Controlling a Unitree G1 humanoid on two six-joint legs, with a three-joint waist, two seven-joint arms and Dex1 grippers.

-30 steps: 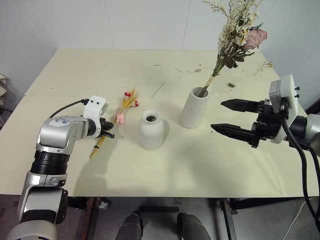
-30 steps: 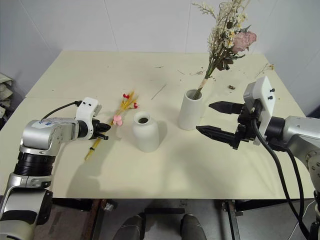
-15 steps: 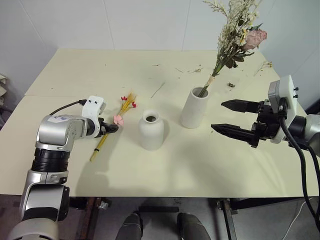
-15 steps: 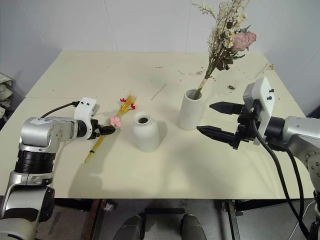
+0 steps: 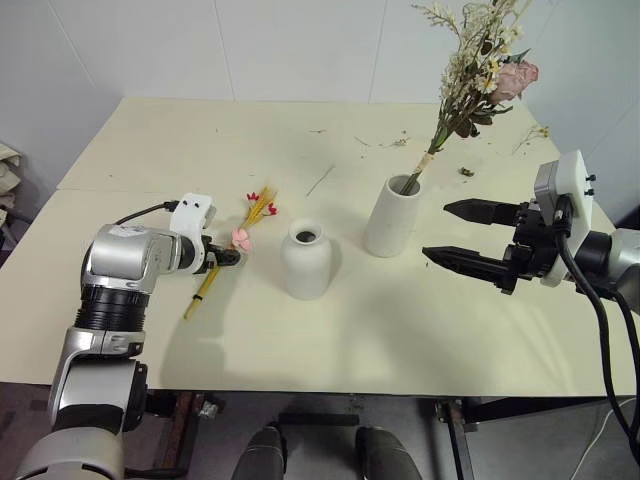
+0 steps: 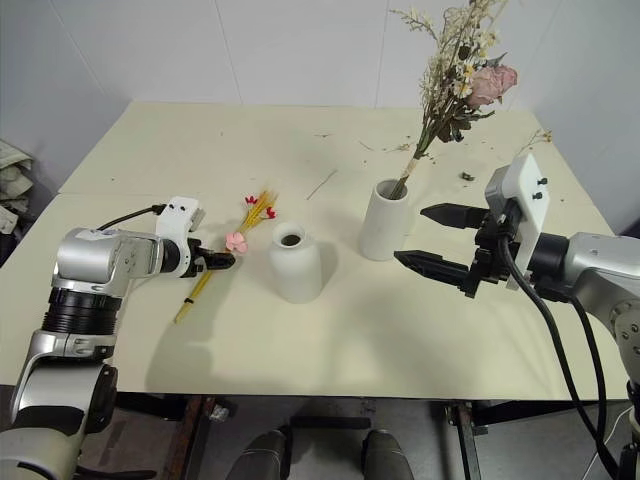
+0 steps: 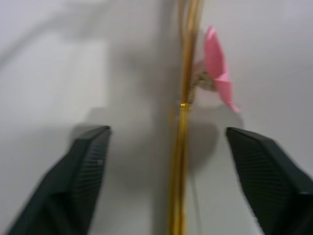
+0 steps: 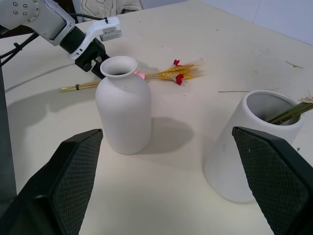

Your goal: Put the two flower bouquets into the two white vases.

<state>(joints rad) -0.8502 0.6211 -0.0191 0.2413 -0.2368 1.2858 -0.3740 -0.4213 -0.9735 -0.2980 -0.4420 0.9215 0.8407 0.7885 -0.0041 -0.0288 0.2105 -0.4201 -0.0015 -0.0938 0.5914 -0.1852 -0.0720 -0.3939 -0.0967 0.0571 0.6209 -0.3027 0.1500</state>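
Left gripper [image 7: 166, 147] spread, fingers either side of the straw bunch [image 5: 232, 250], not touching it. Bunch flat on the table [image 5: 330, 330], beside the round vase [image 5: 306, 259]. Rose bunch [image 5: 470, 70] upright in the tall vase [image 5: 391, 215]. Right gripper [image 5: 458, 233] spread wide, empty, near the tall vase.

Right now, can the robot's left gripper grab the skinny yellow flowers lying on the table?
Probably yes. The left gripper is open with the slim yellow bouquet lying between its fingers on the table, and nothing blocks it.
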